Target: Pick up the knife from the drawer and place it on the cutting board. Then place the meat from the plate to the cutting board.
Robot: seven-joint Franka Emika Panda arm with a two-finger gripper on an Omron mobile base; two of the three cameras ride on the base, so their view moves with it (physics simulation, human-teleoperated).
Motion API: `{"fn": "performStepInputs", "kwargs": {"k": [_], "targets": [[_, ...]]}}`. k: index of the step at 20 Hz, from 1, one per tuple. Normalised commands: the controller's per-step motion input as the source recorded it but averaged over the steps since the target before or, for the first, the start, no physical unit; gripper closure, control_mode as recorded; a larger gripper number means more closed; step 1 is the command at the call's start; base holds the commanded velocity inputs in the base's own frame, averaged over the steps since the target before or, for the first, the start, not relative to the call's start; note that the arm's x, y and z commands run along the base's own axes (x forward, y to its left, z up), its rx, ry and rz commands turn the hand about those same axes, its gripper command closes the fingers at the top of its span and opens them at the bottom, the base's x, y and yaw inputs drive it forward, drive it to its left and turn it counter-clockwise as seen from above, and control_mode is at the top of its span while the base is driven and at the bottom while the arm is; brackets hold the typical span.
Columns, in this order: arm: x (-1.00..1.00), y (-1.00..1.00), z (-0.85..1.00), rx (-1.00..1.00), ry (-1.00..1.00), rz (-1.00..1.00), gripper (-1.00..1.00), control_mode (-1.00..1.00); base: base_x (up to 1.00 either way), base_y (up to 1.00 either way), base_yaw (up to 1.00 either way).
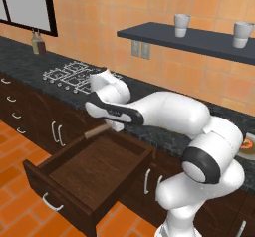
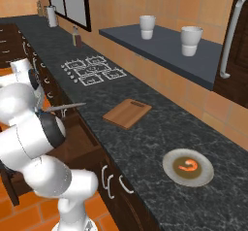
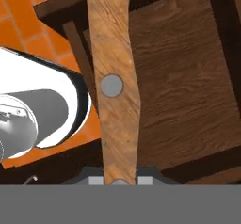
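The knife is lifted above the open drawer, with my gripper shut on its wooden handle. Seen from the hand, the handle runs up the middle between my fingertips, over the drawer's brown floor. The grey blade pokes out past my arm toward the counter. The cutting board lies bare on the dark counter beyond the blade. Farther right sits the plate with the orange-red meat at its centre.
A stove grate lies left of the board. Two white cups stand on a wall shelf above the counter. Bottles stand at the far left. Narrower drawers and cabinet doors with silver handles flank the open drawer.
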Motion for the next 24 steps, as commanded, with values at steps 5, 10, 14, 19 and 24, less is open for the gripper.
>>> {"fn": "performStepInputs", "kwargs": {"k": [5,10,14,19,24], "targets": [[0.01,-0.86,0.06,0.02,0.04,0.56,1.00,-1.00,0.00,0.00,0.00],[0.01,-0.73,0.00,0.00,0.10,0.57,1.00,-1.00,0.00,0.00,0.00],[0.28,-0.34,0.00,0.00,0.20,0.40,1.00,-1.00,0.00,0.00,0.00],[0.47,-0.40,0.00,0.02,0.03,0.07,1.00,-1.00,0.00,0.00,0.00],[0.44,-0.23,-0.10,0.00,-0.04,-0.13,1.00,-1.00,0.00,0.00,0.00]]}}
